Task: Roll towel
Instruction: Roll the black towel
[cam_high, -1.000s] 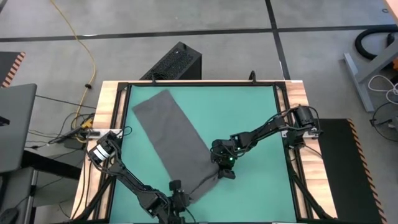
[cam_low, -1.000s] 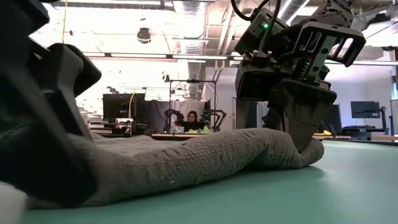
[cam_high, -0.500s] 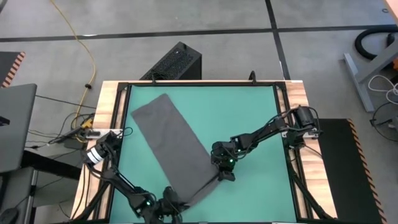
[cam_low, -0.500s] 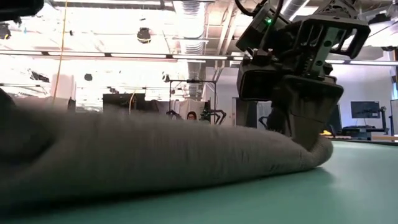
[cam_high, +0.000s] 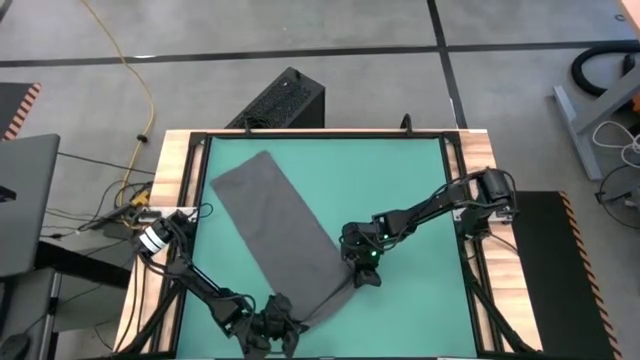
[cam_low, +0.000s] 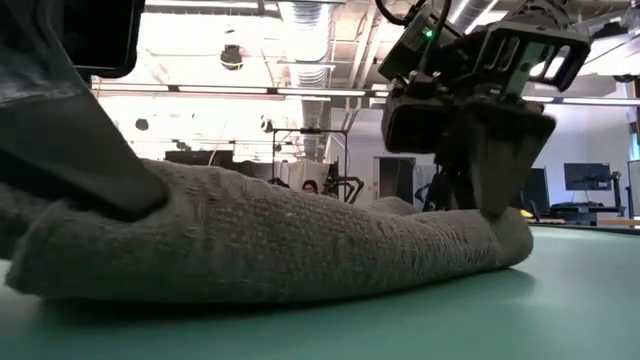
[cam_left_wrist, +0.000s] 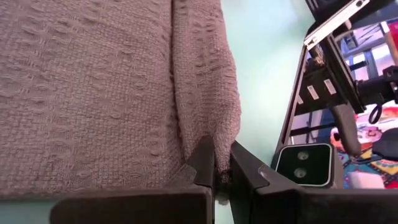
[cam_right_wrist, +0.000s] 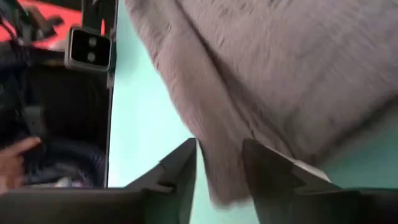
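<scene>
The dark grey towel (cam_high: 270, 220) lies flat on the teal mat (cam_high: 400, 180), running aslant from the far left to the near middle. Its near edge is folded over into a thick ridge (cam_low: 300, 250). My left gripper (cam_high: 275, 322) is at the near left end of that ridge, shut on the cloth (cam_left_wrist: 222, 171). My right gripper (cam_high: 360, 277) stands at the ridge's right end, open (cam_right_wrist: 219, 168), with the folded edge (cam_right_wrist: 217, 149) running between its fingers. My left gripper pinches the end of the towel's folded-over near edge (cam_left_wrist: 217, 149) between its two fingers, several layers together. The fingers slant down from the table's near side. The rest of the towel lies on the mat. My right gripper stands open astride the ridge's right end (cam_low: 500, 225), fingers pointing down; whether they touch the cloth I cannot tell.
A black frame (cam_high: 170, 200) borders the mat. A small camera block (cam_left_wrist: 303, 165) sits at the near edge, close to my left gripper. A black box (cam_high: 285, 100) stands on the floor beyond the far edge. Bare mat lies to the right of the towel.
My left gripper has moved a little toward the table's near left, still at the towel's near end. The near edge there has bunched up into a thicker ridge, while the far part of the towel has slid slightly nearer, still flat.
</scene>
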